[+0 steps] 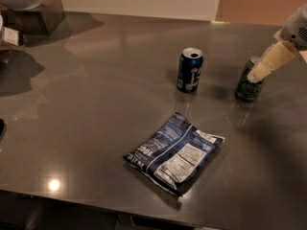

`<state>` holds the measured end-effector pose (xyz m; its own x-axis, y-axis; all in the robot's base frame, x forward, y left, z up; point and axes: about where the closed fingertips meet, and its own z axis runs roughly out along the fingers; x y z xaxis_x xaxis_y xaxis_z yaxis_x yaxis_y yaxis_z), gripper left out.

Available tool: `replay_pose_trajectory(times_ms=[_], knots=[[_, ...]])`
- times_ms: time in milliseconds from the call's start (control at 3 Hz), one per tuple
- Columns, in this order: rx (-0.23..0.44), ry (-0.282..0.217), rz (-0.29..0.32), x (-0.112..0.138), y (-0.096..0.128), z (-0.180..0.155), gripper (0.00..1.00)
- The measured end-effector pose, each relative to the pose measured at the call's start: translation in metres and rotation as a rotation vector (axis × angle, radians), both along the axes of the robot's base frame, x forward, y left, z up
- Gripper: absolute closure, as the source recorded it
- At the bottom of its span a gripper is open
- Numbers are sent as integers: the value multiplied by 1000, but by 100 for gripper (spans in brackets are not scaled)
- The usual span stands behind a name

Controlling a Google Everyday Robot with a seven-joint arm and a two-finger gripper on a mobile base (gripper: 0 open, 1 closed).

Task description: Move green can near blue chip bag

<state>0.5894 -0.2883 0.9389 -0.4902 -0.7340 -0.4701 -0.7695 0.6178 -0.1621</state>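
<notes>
Dim warm light, glare on table point(96, 109) frt-left, soft shadows; pincer point(255, 76) at rt edge by green can point(247, 90).

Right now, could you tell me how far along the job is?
Done: the gripper is at the green can, by its top. In hand: taking hold; whether it grips, I cannot tell. Left: the can stands right of the blue can, well apart from the bag, so the whole carry remains.

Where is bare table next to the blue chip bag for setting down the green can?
Bare table lies left of the blue chip bag, and between it and the dark blue can. Crowded: right rear, where the gripper is at the green can.
</notes>
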Motion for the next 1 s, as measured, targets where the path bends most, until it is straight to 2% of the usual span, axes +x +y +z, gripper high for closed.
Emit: replay_pose_trajectory(times_ms=[333, 1000], knots=[[9, 19, -28, 12, -14, -13, 0], [7, 69, -20, 12, -22, -34, 0]])
